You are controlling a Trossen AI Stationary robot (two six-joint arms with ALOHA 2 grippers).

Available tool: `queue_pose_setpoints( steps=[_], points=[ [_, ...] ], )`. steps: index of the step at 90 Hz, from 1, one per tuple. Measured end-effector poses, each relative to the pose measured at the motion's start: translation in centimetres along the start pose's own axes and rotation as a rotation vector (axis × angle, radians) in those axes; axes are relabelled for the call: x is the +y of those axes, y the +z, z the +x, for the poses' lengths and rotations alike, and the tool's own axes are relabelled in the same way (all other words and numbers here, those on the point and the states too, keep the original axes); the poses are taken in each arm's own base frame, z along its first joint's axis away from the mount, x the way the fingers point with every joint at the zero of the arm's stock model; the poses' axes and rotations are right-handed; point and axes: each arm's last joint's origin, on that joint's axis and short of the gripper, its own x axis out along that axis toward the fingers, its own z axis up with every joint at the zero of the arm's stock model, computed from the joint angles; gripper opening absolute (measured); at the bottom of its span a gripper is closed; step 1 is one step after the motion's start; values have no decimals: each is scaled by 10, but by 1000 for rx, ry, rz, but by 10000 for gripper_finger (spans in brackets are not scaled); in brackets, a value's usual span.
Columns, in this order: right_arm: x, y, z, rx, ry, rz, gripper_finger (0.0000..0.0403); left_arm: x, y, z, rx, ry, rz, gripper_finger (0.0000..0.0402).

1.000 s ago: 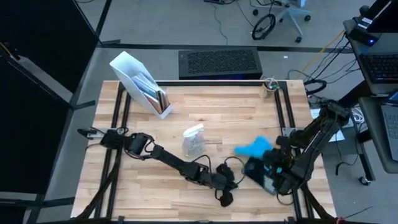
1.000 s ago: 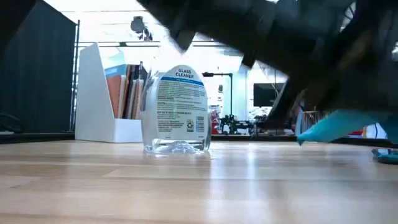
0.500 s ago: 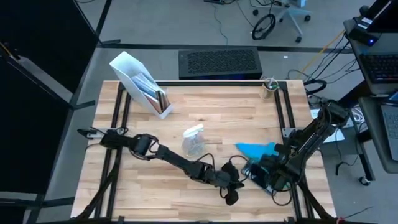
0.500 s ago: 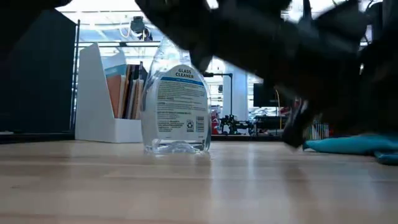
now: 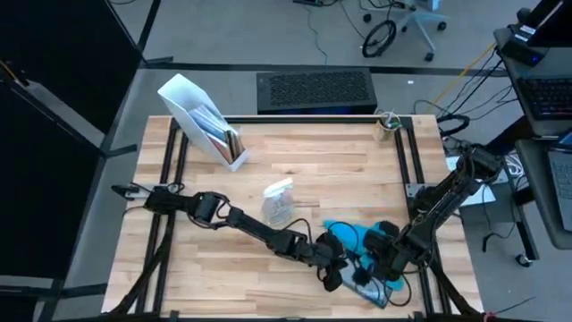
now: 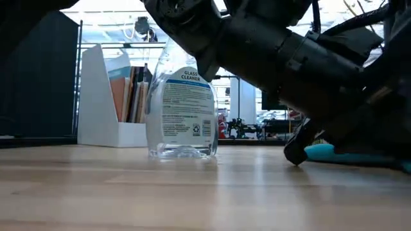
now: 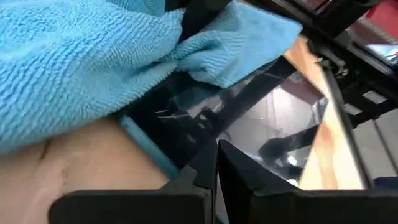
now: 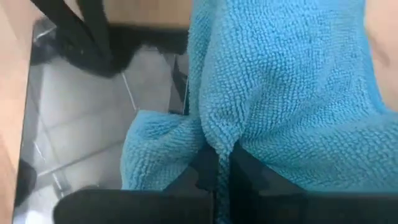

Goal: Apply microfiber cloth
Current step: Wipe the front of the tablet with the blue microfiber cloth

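Spray bottle [image 6: 182, 114] label reads "GLASS CLEANER". White file holder [image 5: 198, 119] contains folders. Right jaws [image 8: 222, 163] are clamped on the microfiber cloth [image 8: 273, 93], which lies on the tablet [image 7: 261, 124] at the worktop [image 5: 331, 161] front; left jaws [image 7: 217, 163] nearly closed, empty

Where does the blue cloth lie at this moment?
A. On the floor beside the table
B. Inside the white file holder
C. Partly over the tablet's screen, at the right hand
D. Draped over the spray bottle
C: the right wrist view shows the cloth lying over part of the tablet, bunched at the right hand, whose fingers pinch a fold.
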Motion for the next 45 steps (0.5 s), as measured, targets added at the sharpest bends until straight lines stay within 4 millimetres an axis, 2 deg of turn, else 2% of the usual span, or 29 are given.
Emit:
queue_pose_setpoints(
  steps=[13,23,33,40,45],
  points=[
    [-6,10,-21,1,-86,-66,0,-13,15,-19,5,13,45,0],
    [-13,10,-41,42,-136,-107,0,-42,26,-38,1,-113,56,0],
    [-17,6,-49,52,-123,-106,0,-63,3,-43,109,-171,87,0],
    [-17,2,-46,50,-111,-88,0,-64,-21,-36,171,-111,111,0],
    [-16,-1,-40,45,-88,-75,0,-59,-29,-34,185,-24,112,0]
  ],
)
